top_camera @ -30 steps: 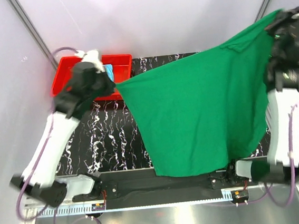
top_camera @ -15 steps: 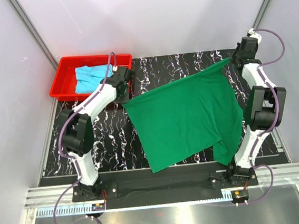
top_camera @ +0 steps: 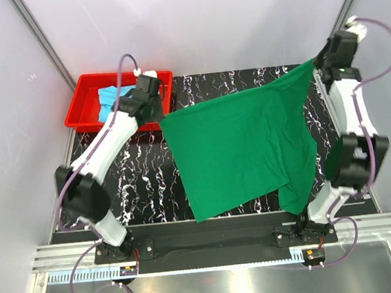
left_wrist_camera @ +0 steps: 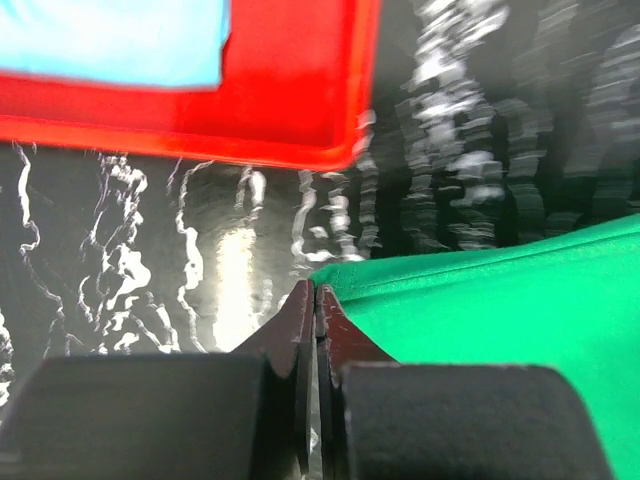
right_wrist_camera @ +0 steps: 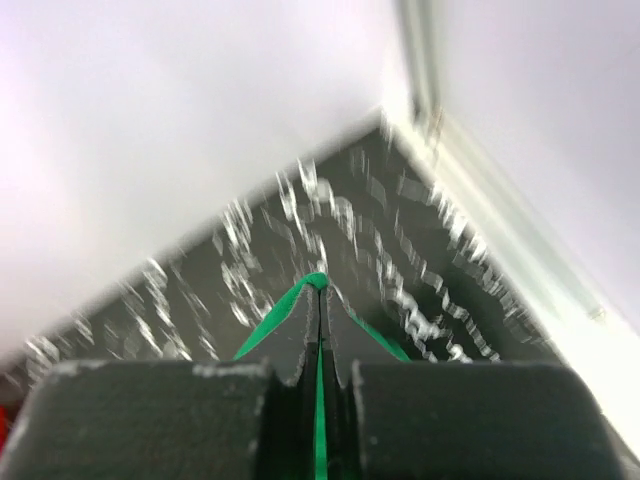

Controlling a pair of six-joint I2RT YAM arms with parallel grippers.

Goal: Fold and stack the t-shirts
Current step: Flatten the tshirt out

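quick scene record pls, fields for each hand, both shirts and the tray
left hand: shut on a corner of the dark green cloth t-shirt
right hand: shut on its opposite far corner, held above the table
green shirt: spread between both hands, near part seems to rest on the black marbled table
light cyan-blue cloth t-shirt: lying in the red plastic tray
stacking: not yet done

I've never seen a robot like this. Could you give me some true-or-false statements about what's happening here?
1. The left gripper and right gripper each pinch a corner of the green t-shirt. True.
2. The blue t-shirt lies on the bare table. False: it is in the red tray.
3. The green t-shirt is neatly folded. False: it is spread open between the grippers.
4. The red tray sits at the table's far left. True.
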